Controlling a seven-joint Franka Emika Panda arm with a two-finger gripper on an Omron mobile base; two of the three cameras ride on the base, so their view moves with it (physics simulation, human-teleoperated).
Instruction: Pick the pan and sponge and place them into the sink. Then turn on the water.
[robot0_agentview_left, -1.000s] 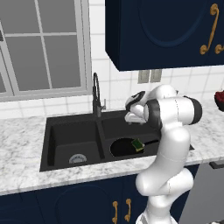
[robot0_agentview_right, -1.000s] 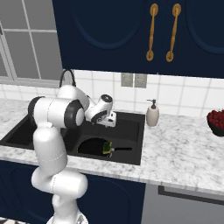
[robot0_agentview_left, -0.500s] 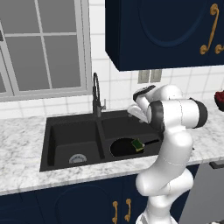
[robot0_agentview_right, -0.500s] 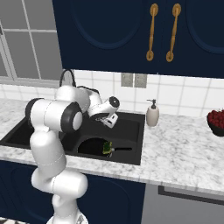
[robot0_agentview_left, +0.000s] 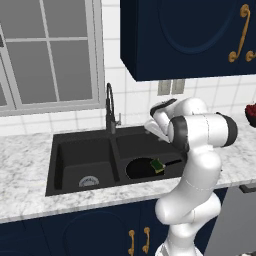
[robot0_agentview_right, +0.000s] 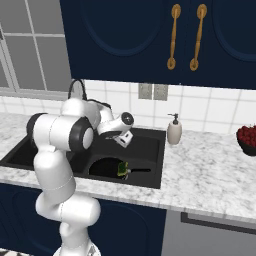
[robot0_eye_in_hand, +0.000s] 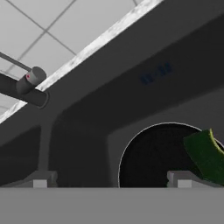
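The white arm rises from its base, bends at a dark-jointed elbow and folds forward, so that the forearm reaches out level and away from the body. The wrist is turned, and the hand (robot0_agentview_right: 123, 138) points down and forward at a slant. Its two fingers stand wide apart with nothing between them; in the hand view, the two small tips (robot0_eye_in_hand: 40, 181) rise well apart at the bottom.

Grey-white marble countertop (robot0_agentview_right: 210, 165) w/ matte black double-basin sink (robot0_agentview_left: 70, 150) set in. Beige soap dispenser bottle (robot0_agentview_right: 174, 131) stands behind sink's right corner; dark bowl of red fruit (robot0_agentview_right: 247, 140) far right (partly cut off).
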